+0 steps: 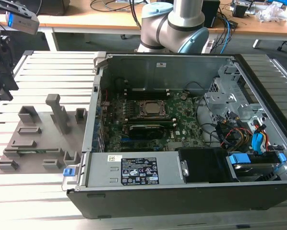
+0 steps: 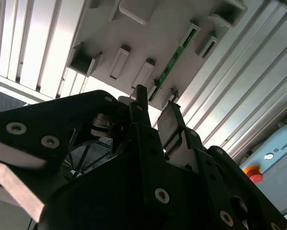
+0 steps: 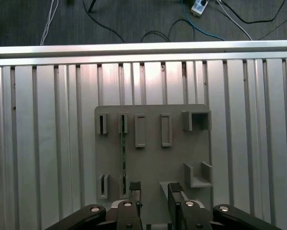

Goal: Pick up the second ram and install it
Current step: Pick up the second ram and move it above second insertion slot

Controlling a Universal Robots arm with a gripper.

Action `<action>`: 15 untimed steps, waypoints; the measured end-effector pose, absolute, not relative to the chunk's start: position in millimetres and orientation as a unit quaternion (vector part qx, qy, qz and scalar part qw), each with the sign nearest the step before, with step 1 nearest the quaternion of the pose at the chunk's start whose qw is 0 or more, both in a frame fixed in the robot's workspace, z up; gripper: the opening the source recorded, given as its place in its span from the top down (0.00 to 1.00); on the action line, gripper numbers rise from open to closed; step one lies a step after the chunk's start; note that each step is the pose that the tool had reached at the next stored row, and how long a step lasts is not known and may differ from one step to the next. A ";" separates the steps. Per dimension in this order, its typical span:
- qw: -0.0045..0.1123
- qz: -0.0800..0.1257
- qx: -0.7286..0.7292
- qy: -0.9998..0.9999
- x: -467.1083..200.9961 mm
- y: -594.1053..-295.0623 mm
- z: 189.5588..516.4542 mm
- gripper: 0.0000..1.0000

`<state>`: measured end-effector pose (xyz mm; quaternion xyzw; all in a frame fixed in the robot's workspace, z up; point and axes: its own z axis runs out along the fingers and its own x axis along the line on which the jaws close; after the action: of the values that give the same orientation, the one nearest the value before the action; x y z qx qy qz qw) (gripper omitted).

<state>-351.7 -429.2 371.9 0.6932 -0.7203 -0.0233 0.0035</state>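
The second ram (image 3: 123,153) is a slim green strip standing on edge in the slots of a grey holder plate (image 3: 153,158). In the second wrist view the ram (image 2: 174,60) lies just beyond the fingertips. My gripper (image 3: 154,191) hangs above the plate's edge, open, with nothing between its fingers. One dark finger (image 3: 135,188) lines up close to the ram's end. In the exterior view my gripper (image 1: 4,86) hovers high over the far side of the plate at that view's left, and the ram (image 1: 27,152) shows as a thin strip on the plate (image 1: 38,143).
An open computer case (image 1: 182,191) fills the middle and the exterior view's right, with the motherboard and processor socket (image 1: 149,109) inside. Grey posts (image 1: 57,112) rise from the holder plate. The ribbed metal table (image 3: 38,143) ends at a rail, with floor cables beyond.
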 end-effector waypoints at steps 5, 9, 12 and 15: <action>0.003 -0.023 0.693 -0.720 -351.6 -429.2 369.2 0.64; 0.004 -0.023 0.693 -0.720 -351.7 -429.2 365.2 0.64; 0.004 -0.023 0.693 -0.720 -351.7 -429.2 363.4 0.64; 0.004 -0.023 0.693 -0.720 -351.7 -429.2 362.6 0.64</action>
<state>-351.7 -429.2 362.6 0.6932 -0.7203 -0.0233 0.0035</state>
